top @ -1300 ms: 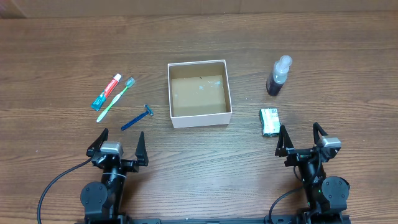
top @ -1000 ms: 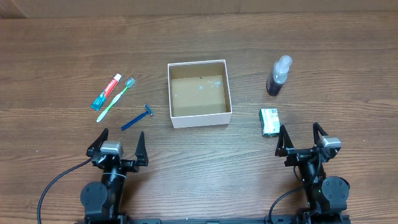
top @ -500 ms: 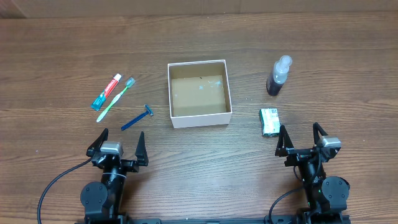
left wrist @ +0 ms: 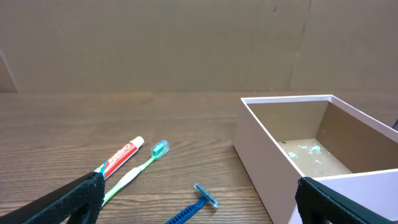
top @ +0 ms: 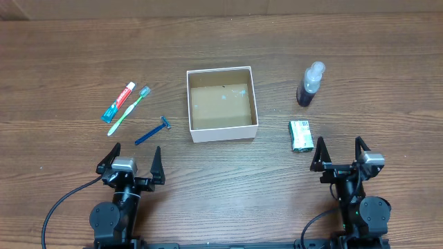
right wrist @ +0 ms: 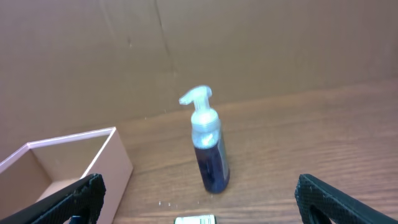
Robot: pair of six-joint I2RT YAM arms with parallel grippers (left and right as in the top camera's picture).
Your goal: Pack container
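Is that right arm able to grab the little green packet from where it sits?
Probably yes. The green packet lies on bare table just ahead and slightly left of the open right gripper, with nothing between them.

Table (top: 228, 181), beneath both grippers: brown wood grain, smooth, low sheen; box (top: 223, 132), ahead and to the right of the left gripper (top: 136, 148): cardboard, matt white walls, raw brown floor with pale scuffs; toothpaste (top: 119, 102), ahead of the left gripper: glossy printed plastic tube, white cap; toothbrush (top: 128, 111), beside it: translucent green plastic; razor (top: 152, 131), nearest that gripper: blue plastic; bottle (top: 310, 84), ahead of the right gripper (top: 338, 141): clear plastic over dark contents, white plastic pump; packet (top: 300, 135), just ahead of that gripper: shiny green wrapper; fingers (left wrist: 62, 202) of both grippers: black, matt, finely textured; backdrop (left wrist: 155, 43), beyond the table: plain brown cardboard, matt, creased.
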